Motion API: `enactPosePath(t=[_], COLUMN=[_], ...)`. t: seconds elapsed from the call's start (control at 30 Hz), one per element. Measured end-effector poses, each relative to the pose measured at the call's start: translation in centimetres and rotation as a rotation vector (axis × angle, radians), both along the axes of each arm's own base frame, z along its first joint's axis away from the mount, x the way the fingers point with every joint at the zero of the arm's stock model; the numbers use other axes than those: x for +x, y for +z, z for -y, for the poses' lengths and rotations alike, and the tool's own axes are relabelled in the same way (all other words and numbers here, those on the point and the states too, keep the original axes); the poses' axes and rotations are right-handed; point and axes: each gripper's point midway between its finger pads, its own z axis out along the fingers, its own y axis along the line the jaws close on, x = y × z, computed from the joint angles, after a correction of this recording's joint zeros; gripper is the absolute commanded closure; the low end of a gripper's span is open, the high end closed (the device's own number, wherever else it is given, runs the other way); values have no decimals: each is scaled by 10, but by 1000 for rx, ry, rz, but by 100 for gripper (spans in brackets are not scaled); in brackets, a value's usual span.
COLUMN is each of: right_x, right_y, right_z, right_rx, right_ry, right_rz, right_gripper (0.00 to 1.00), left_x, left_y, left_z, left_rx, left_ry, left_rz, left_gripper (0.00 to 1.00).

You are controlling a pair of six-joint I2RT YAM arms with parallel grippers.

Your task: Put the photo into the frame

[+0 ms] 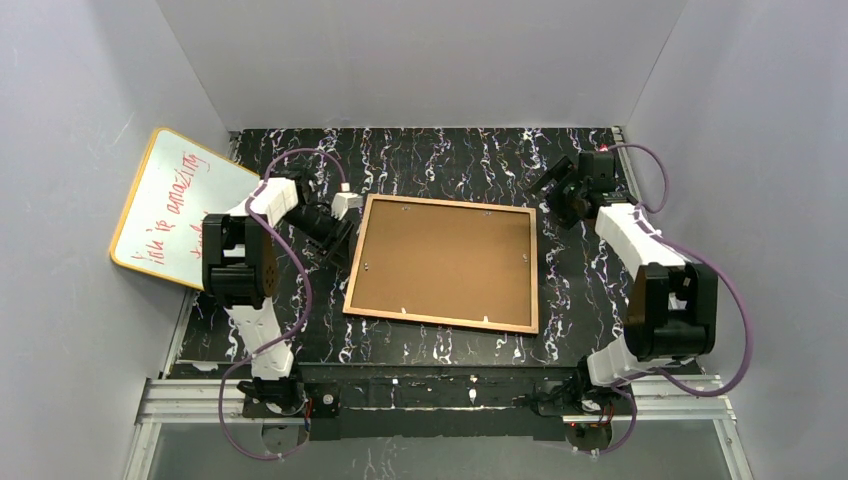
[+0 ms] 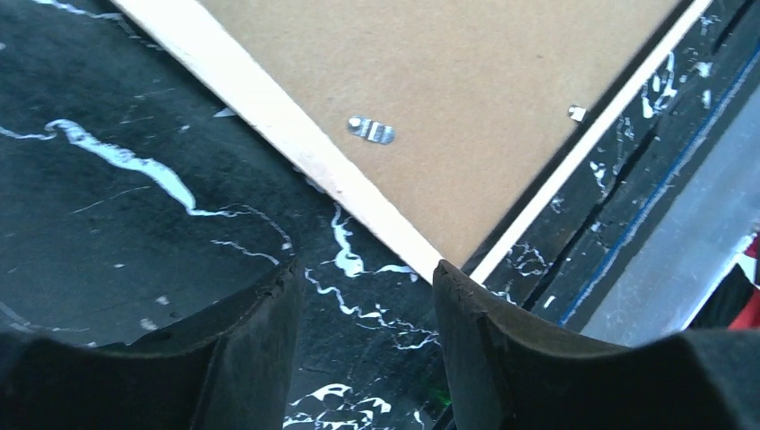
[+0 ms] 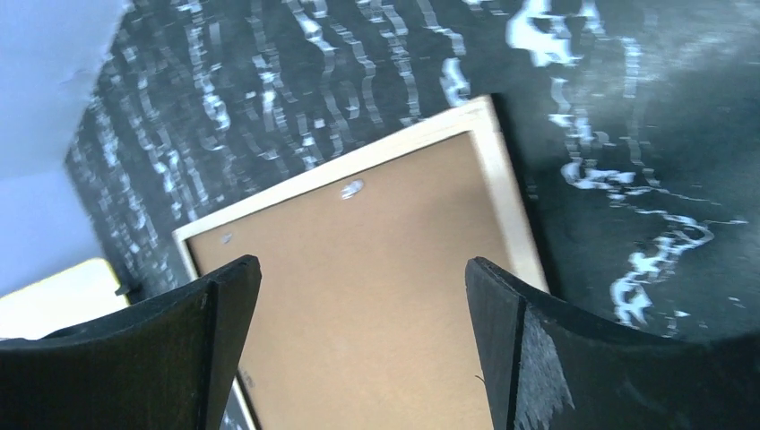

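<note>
Two grippers, both empty with fingers apart: my left gripper hovers low just beside the frame at its left edge, and my right gripper hangs over the table off its far right corner. The frame lies flat, tan back up, backing board seated inside, I judge so its back can be worked. The photo shows nowhere; I cannot tell whether it is under the board.

Top cam overhead, wide; L wrist cam close on frame corner; R wrist higher; all share frame
</note>
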Motion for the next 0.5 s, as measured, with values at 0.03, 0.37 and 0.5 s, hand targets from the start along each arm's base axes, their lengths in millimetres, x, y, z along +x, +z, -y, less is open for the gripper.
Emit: enactPosePath(t=[0.03, 0.37, 0.5], right_x=[1, -51, -77], right_y=[11, 9, -17], right_z=[-4, -181, -230], right_rx=[6, 132, 173], right_ry=[10, 475, 600], right_rz=[33, 66, -2], right_gripper=[9, 14, 16], left_x=[0, -4, -4], left_y=[2, -5, -9], left_z=[2, 12, 12], left_rx=[-8, -17, -14], left_ry=[-1, 17, 34], left_rz=[2, -36, -42], left_gripper=[49, 74, 75])
